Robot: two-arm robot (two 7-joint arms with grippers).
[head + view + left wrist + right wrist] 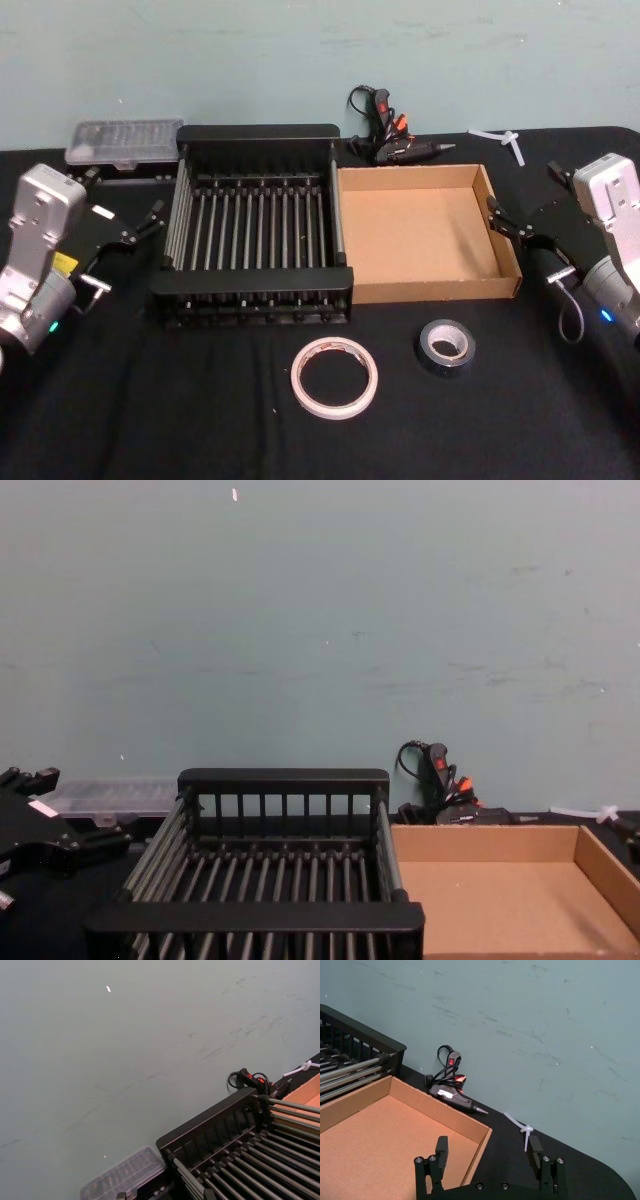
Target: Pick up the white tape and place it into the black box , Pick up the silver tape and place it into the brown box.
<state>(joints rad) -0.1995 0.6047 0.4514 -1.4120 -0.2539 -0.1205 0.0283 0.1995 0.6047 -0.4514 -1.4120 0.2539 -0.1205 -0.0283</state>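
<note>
1. The left gripper [140, 228] sits at the left edge of the head view, beside the black box [255, 135]; its fingers are spread with nothing between them, pointing toward the box's left wall.
2. A clear plastic case [124, 142] lies in the upper left, behind that gripper.
3. The black box, left of centre, and the brown box [420, 290], right of centre, stand side by side, both bare inside.
4. The white tape [335, 376] lies flat at lower centre, in front of the black box and nearer the bottom of the frame than either gripper; I judge the left arm must pull back and down to it.
5. The silver tape [446, 346] lies flat just right of it, in front of the brown box, nearer the right arm.
6. A glue gun [392, 145] rests at upper centre.
7. The right gripper [512, 225] hangs at the brown box's right wall, fingers apart, holding nothing.
</note>
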